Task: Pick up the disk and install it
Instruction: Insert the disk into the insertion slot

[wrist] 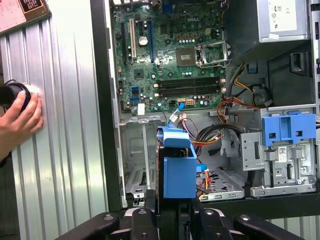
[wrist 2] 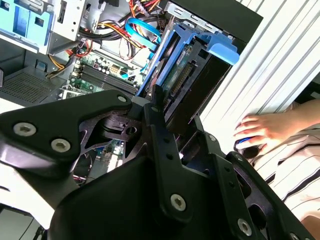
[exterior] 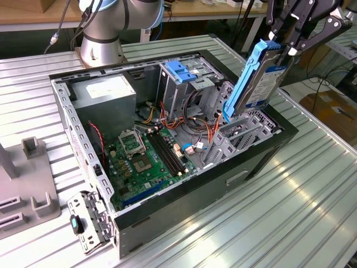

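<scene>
Gripping the disk [exterior: 255,78] at its upper end, the hand [exterior: 285,49] holds it tilted over the drive bay [exterior: 242,134] at the exterior view's right. The open case [exterior: 223,180] lies on the worktop [exterior: 290,223].

surface: ribbed metal table [exterior: 290,212] | on it: open computer case [exterior: 184,207]; grey fixture [exterior: 33,187]; arm base [exterior: 100,49]

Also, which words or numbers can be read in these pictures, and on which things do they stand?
Label on the disk: print too small to read.
White label on the grey box: print too small to read.
Pink sheet: print too small to read.
No text can be quoted with certainty.
</scene>
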Motion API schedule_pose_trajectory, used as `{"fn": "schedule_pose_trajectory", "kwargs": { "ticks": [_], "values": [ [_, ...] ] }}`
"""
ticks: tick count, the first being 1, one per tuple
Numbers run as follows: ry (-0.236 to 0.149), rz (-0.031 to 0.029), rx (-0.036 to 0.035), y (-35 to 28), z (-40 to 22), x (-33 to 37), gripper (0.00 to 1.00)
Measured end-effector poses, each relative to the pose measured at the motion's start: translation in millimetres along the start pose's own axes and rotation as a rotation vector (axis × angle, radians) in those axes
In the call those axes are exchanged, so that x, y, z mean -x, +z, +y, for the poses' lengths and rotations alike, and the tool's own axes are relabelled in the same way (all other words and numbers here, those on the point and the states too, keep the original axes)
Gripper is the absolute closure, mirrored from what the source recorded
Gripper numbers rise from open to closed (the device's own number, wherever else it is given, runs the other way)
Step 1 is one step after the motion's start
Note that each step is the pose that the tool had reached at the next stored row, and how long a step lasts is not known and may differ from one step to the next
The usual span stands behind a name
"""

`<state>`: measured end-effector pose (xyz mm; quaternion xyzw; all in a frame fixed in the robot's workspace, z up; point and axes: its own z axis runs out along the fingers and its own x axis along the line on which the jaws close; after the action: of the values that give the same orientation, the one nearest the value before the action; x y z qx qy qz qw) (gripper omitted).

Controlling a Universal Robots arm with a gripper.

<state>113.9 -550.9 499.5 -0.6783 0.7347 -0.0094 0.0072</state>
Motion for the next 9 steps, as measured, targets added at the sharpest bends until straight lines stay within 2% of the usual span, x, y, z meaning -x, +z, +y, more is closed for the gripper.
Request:
{"fn": "schedule_pose_trajectory", "kwargs": {
  "ticks": [7, 9],
  "values": [
    [0.0, 0.0, 0.0, 0.0, 0.0, -0.2, 0.65],
    [0.0, 0.0001, 0.0, 0.0, -0.2, -2.7, 0.65]
  ]
}}
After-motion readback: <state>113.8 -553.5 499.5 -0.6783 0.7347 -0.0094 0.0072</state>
